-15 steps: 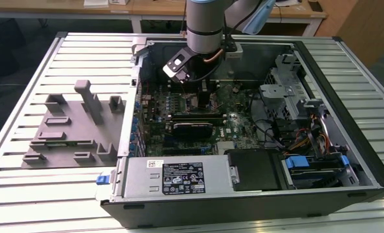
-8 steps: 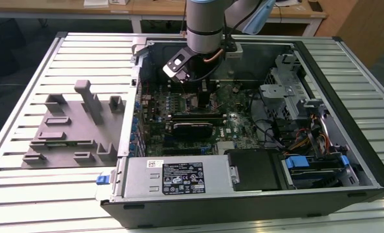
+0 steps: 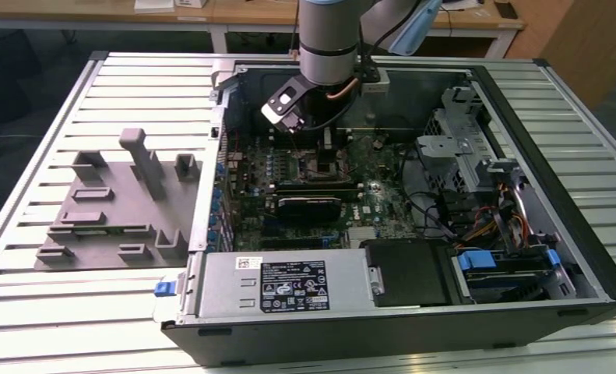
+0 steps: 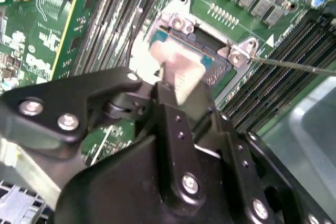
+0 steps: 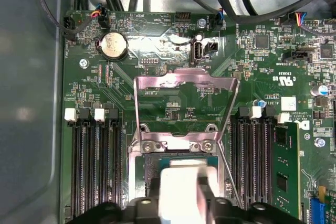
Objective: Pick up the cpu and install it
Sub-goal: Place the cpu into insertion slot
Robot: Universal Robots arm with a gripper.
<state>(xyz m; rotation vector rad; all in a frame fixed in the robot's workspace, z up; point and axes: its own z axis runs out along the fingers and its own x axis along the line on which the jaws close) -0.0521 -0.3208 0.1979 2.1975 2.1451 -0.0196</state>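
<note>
Pads (image 4: 181,80) of the end effector (image 5: 186,182), pale and blocky, hang directly over the open socket (image 5: 178,146) in both wrist views. Whether they are apart or clamped I cannot tell, since the tool's black body hides the gap. Just beneath them a thin teal-edged slab, likely the cpu (image 4: 157,37), lies at the socket mouth, squared to its frame; whether it is seated or carried is unclear. The load plate (image 5: 184,80) stands flipped back and its wire lever (image 4: 294,64) is swung out, which leaves the opening free for a straight descent. Memory slots (image 5: 94,171) flank the socket on the motherboard (image 5: 157,40). Farther out, the computer case (image 3: 557,234) lies on its side on the slatted table (image 3: 37,117), with the board facing up toward the arm and a grey fixture (image 3: 110,210) beside it.
</note>
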